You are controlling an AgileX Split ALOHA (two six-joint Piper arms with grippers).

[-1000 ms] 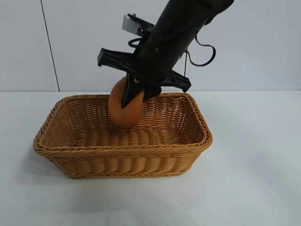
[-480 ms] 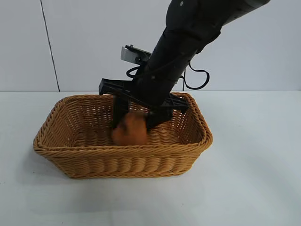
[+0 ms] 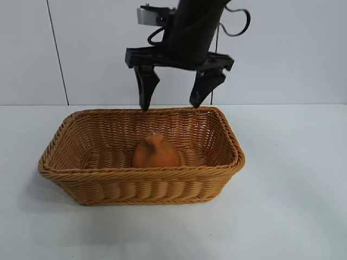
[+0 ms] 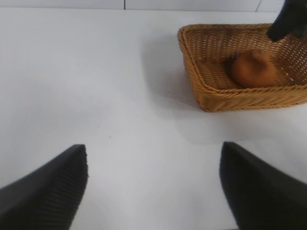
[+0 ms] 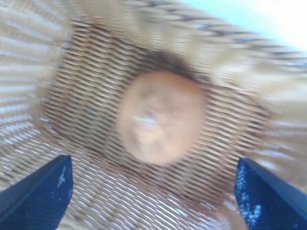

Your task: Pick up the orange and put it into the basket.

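Exterior view: white table [image 3: 293,216], white wall [image 3: 97,49].

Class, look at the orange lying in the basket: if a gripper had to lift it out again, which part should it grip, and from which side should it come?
Probably grip the orange across its rounded body, below the knobby top, coming straight down. The basket walls surround it, so only the top is clear, and the dome's wide flanks give the fingers opposed faces.

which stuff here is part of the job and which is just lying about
Part of the job:
- orange, sitting in the basket
- basket
- right hand, open above the basket

Just there:
- left hand, open, off to the side
- white table
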